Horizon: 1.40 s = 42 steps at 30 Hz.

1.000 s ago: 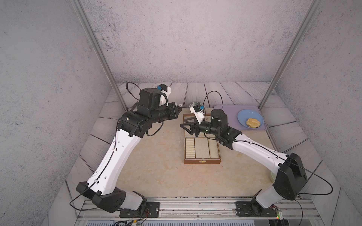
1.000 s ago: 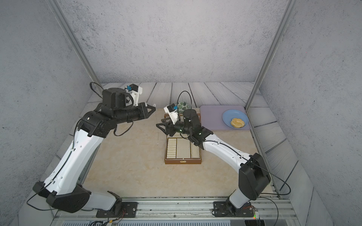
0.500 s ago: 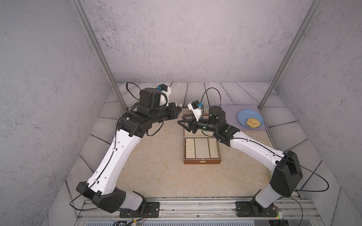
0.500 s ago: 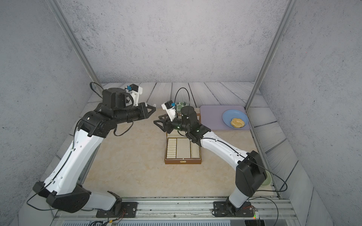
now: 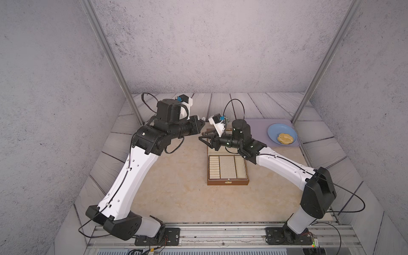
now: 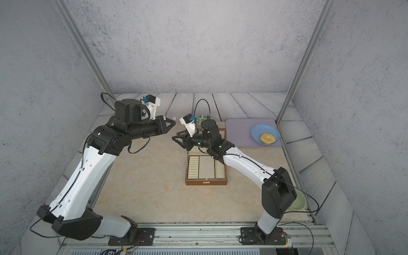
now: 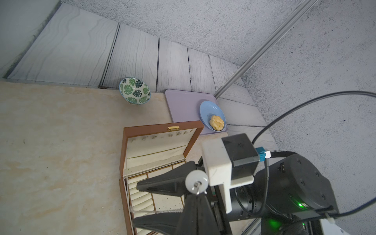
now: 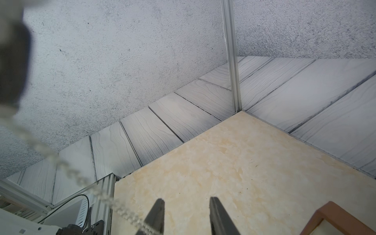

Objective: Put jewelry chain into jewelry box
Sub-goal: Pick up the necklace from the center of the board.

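Observation:
The brown wooden jewelry box lies open at mid-table, its cream tray showing, its lid raised at the far side. Left of the lid and above the table, my left gripper is shut on one end of the jewelry chain, a white disc at its tip. The thin chain runs slanting down to one finger of my right gripper. That gripper faces the left one closely. Its jaws stand apart, nothing between them.
A leaf-patterned bowl stands behind the box. To the right, a lilac tray carries a blue plate with a pastry. A pale green bowl sits by the right arm's base. Metal posts stand at the back corners.
My right gripper has moved slightly left, and its jaws have narrowed. The left arm has stayed still.

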### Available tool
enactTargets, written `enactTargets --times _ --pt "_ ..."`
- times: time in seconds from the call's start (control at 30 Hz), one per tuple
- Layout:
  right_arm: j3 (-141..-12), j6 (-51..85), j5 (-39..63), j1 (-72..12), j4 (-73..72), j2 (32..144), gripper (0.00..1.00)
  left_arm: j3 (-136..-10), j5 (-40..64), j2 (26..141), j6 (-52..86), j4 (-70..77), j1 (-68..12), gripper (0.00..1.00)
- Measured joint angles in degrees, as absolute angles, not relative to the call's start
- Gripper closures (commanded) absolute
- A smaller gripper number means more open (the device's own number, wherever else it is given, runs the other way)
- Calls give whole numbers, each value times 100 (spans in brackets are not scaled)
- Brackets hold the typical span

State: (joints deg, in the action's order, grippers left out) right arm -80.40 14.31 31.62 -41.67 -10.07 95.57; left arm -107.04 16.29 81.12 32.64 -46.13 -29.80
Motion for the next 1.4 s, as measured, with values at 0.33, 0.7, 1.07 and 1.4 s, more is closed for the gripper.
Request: enactTargets --times 0.33,0.7,1.07,1.4 --pt "-8130 1448 3216 -4206 -1004 9649 73 -10744 1629 8090 3288 -4611 -2980 100" --pt "-8136 1444 3251 -4222 -1000 9649 80 -10753 1627 8090 3301 -4611 -2982 100" --pt "-8128 1428 3245 -4222 -1000 9649 80 -10757 1474 8090 3286 -4633 -2982 100" --pt "-7972 1428 3238 -4222 -1000 9640 80 -10925 1258 8088 3229 -4742 -2982 100"
